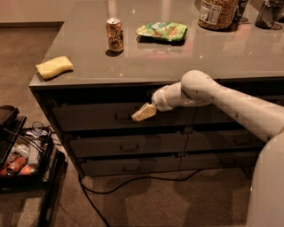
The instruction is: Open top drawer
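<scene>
The top drawer [84, 117] is the tall grey-brown front right under the counter edge, in the left stack. It looks closed, flush with its neighbours. Its small rectangular handle [124, 116] sits at the drawer's centre. My gripper [143, 112], a cream wedge at the end of the white arm, reaches in from the right. It hangs in front of the drawer at handle height, its tip just right of the handle. I cannot see whether it touches the handle.
Two shallower drawers [128, 145] lie below, and another stack [230, 141] stands to the right. The counter [177, 57] holds a yellow sponge [54, 67], a can [115, 35], a green bag [162, 31] and a jar [217, 13]. A black cart [22, 155] and a cable [133, 181] are on the floor.
</scene>
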Controlling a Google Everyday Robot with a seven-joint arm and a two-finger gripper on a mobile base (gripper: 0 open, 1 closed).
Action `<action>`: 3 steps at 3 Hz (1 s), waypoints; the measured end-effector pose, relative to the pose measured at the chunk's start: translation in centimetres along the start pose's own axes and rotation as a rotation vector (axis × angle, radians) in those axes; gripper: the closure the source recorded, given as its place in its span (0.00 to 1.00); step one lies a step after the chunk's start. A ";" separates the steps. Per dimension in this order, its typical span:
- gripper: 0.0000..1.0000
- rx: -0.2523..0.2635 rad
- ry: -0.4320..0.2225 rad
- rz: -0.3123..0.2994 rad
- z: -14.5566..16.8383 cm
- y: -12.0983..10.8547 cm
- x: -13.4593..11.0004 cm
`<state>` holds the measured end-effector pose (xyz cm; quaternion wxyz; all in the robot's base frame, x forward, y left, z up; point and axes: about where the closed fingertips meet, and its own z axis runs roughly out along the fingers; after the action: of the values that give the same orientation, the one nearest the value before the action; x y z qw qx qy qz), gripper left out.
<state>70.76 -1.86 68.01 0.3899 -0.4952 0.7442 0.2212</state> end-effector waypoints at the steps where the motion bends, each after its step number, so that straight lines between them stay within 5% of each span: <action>1: 0.42 -0.004 0.003 0.000 0.2 0.9 0.3; 3: 0.88 0.026 -0.006 -0.007 -0.2 3.0 0.4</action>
<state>67.93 -1.00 67.62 0.3994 -0.4920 0.7440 0.2117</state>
